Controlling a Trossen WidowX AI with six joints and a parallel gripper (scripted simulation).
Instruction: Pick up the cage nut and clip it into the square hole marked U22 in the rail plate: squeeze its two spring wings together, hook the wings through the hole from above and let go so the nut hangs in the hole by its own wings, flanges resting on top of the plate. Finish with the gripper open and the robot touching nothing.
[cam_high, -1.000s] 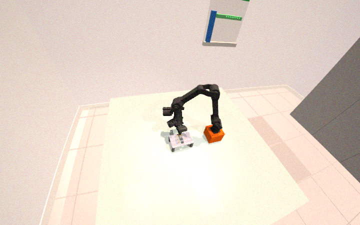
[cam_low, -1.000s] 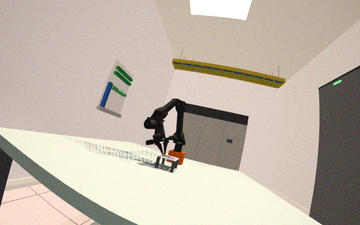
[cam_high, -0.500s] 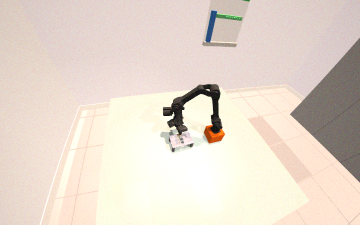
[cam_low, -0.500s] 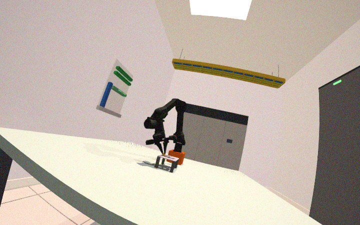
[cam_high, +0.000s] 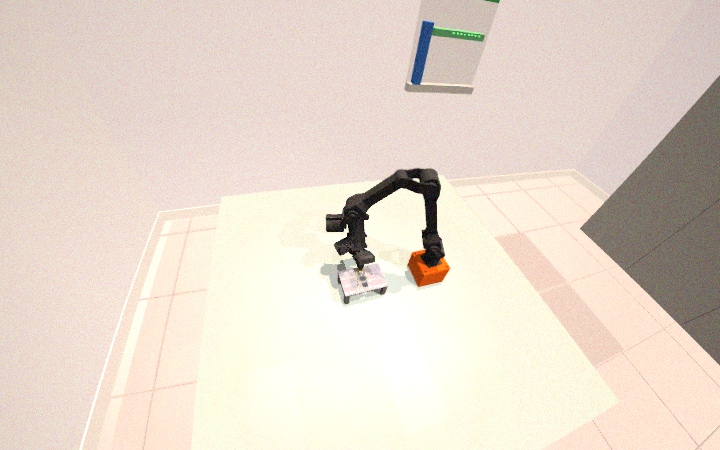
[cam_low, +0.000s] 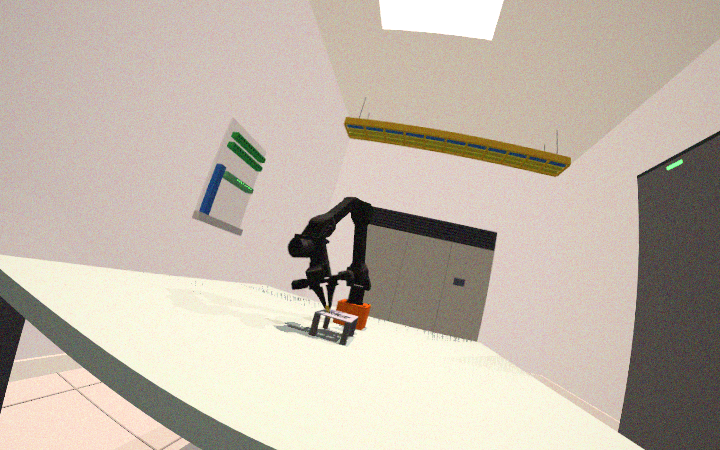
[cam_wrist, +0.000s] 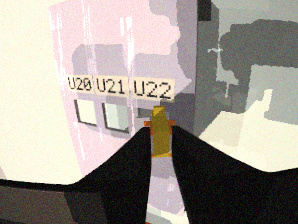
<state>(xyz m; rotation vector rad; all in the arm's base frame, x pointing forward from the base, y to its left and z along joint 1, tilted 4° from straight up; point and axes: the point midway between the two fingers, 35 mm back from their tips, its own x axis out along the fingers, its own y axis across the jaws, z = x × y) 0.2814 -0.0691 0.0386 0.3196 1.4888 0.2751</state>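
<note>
claw (cam_high: 360, 269) (cam_low: 327, 308) (cam_wrist: 161, 134) grips cage nut (cam_low: 327, 308) (cam_wrist: 160, 132) by u22 label (cam_wrist: 152, 89).

The nut (cam_wrist: 161, 132) is golden yellow, with orange edges (bright as brass from here). Pale pink and lilac patches, streaked white, colour the rail plate (cam_high: 365, 281) (cam_low: 339, 315) (cam_wrist: 112, 60); its labels are cream with black lettering. The arm (cam_high: 390, 185) (cam_low: 360, 238) is all black, its base block (cam_high: 419, 275) (cam_low: 363, 318) vivid orange. I see a creamy, green-tinged table top (cam_high: 297, 344) (cam_low: 318, 392) and pink floor tiles (cam_high: 175, 318) (cam_low: 47, 408) crossed by thin darker lines.
</note>
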